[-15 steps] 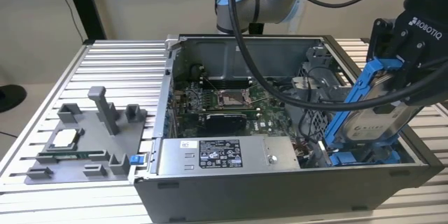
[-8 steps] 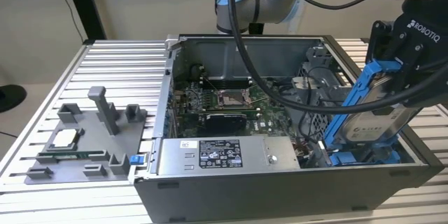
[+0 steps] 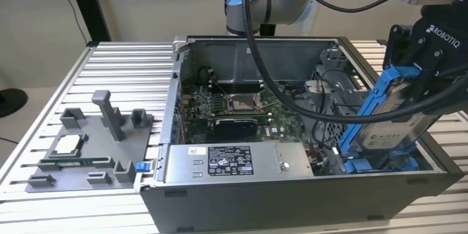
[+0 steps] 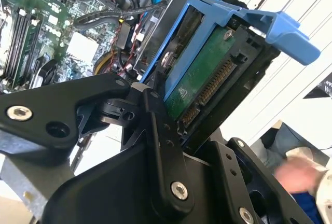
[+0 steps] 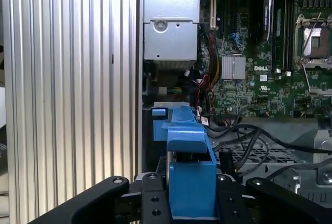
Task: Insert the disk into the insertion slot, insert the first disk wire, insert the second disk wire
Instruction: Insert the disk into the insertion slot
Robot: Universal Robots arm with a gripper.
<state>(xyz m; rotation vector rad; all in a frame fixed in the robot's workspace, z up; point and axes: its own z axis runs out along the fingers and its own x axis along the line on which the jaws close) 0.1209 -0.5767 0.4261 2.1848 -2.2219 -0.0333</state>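
My gripper (image 3: 417, 64) is shut on the disk (image 3: 389, 127), a silver drive with a white label clipped in a blue frame. It holds the disk tilted over the front corner of the open computer case on the exterior view's right. The disk's lower end is down among the blue plastic parts of the insertion slot (image 3: 380, 164). In the second wrist view the disk (image 4: 202, 79) shows its green board and connector between the black fingers (image 4: 155, 125). In the first wrist view the blue frame (image 5: 189, 167) sits between the fingers above the slot (image 5: 158, 114). Black wires (image 5: 244, 136) lie beside the bay.
The grey labelled power-supply box (image 3: 234, 163) sits along the case front, with the motherboard (image 3: 234, 108) behind it. A grey fixture tray (image 3: 95, 146) lies on the slotted table on the exterior view's left. The arm's black cables (image 3: 292, 80) hang over the case. A person's hand (image 4: 301, 172) is nearby.
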